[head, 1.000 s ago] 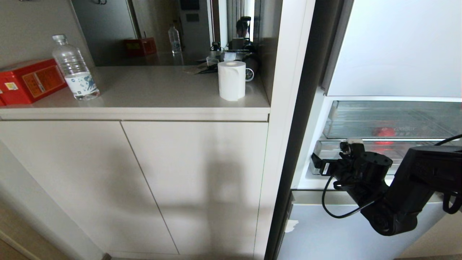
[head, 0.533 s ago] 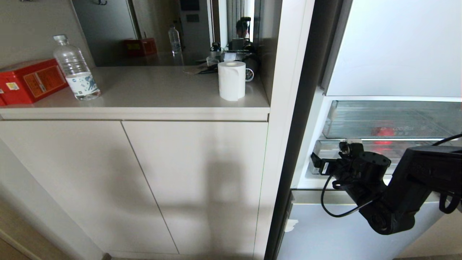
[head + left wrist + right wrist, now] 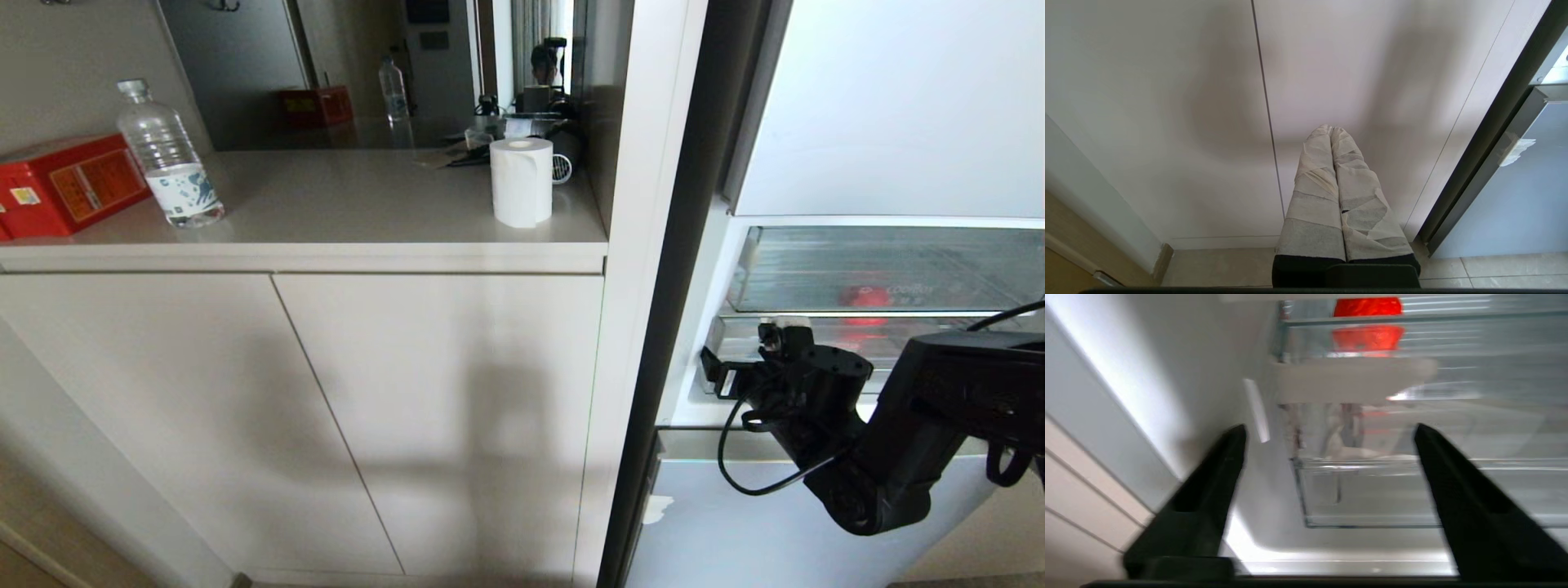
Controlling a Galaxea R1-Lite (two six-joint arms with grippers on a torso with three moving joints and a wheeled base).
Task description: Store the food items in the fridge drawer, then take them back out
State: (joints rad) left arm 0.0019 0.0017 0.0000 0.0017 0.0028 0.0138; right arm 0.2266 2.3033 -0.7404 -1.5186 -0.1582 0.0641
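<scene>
While the head cam is sitting nearly as before, little is differing:
R pincer (image 3: 1327,445): fingers spread, empty, hovering just in front of the fridge drawer (image 3: 1412,490); arm is edging slightly left vs a sec ago.
Food item (image 3: 867,297): red, lying in the upper clear bin (image 3: 816,269), unmoved.
L pincer (image 3: 1331,134): pressed together, parked by cabinet doors (image 3: 1167,102).
</scene>
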